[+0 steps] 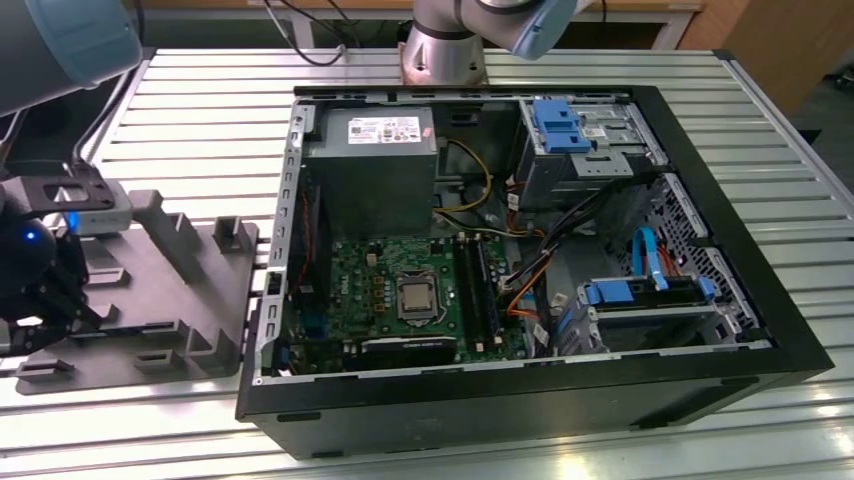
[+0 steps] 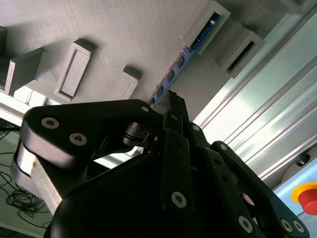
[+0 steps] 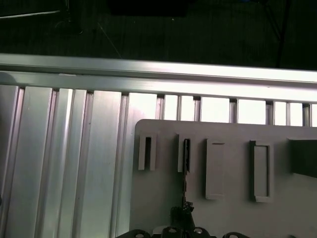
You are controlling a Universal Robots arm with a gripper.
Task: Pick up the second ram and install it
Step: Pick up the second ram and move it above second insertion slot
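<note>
My gripper is pinched narrow on one end of the second ram, which stands edgewise in the grey tray at the exterior view's left. Held this far off-centre, it could tilt, bind in its slot, or slip.

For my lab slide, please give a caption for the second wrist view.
Black gripper closed on a thin dark ram stick seated in the pale grey moulded plastic tray.

Slatted table carries grey tray and computer case.
</note>
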